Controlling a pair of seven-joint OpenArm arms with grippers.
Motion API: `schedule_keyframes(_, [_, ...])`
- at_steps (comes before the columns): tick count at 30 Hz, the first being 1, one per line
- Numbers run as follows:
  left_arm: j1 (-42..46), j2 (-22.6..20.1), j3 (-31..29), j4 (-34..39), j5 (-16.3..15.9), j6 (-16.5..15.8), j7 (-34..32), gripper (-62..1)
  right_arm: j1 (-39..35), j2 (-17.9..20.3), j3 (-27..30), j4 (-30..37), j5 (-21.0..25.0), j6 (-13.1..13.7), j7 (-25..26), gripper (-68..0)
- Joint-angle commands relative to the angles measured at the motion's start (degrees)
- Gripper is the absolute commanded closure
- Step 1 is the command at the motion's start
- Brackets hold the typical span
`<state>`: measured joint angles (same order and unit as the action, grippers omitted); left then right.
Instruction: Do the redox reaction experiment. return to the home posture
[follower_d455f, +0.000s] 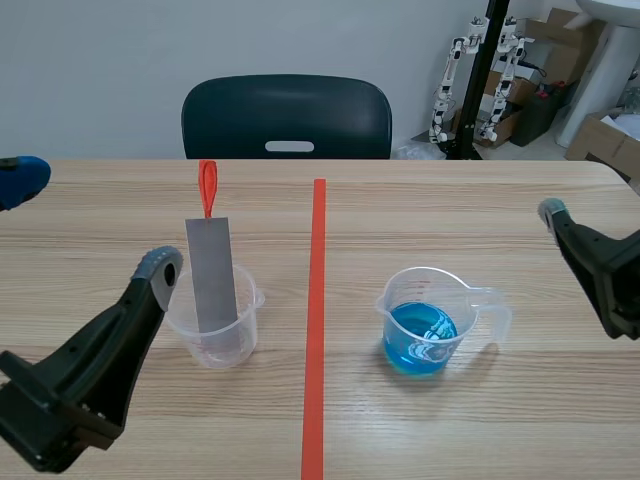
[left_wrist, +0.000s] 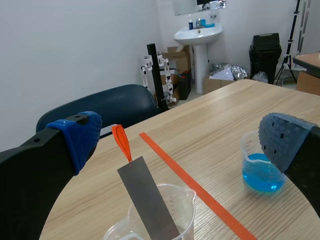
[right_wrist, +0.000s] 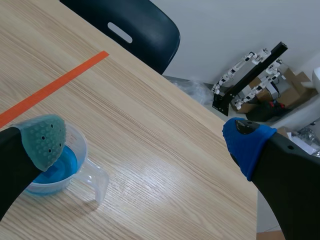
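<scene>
1. Currently, both jaws are spread wide and hold nothing. The left jaws sit on the strip cup's side, well apart from the blue cup (follower_d455f: 432, 272). The right jaws hang on the blue cup's other side, clear of it.
2. Risk, left: one left finger (follower_d455f: 157, 268) is just beside the strip cup (follower_d455f: 245, 325). A sideways swing on the way home could clip its rim or the strip and tip it.
3. Risk, right: a low sweep over the bench (follower_d455f: 450, 210) could catch the blue cup's handle and spill it.
4. Blue cup: clear plastic, upright, blue liquid (follower_d455f: 420, 340) low in it.
5. Strip cup: clear, upright, across the tape line from the blue cup. A grey metal strip (follower_d455f: 210, 275) leans in it, with a red loop (follower_d455f: 207, 187) on top. No coloured liquid shows.
6. Judgement: the experiment and the return home remain.
</scene>
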<state>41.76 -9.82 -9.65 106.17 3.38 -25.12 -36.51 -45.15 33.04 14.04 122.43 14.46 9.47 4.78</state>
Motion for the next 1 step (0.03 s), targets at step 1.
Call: schedule_keyframes(1, [0.28,0.11,-0.11,0.57,-0.63,0.35,-0.94,-62.3,0.07,0.59,0.5,0.79,0.33,-0.37,0.46,-67.9])
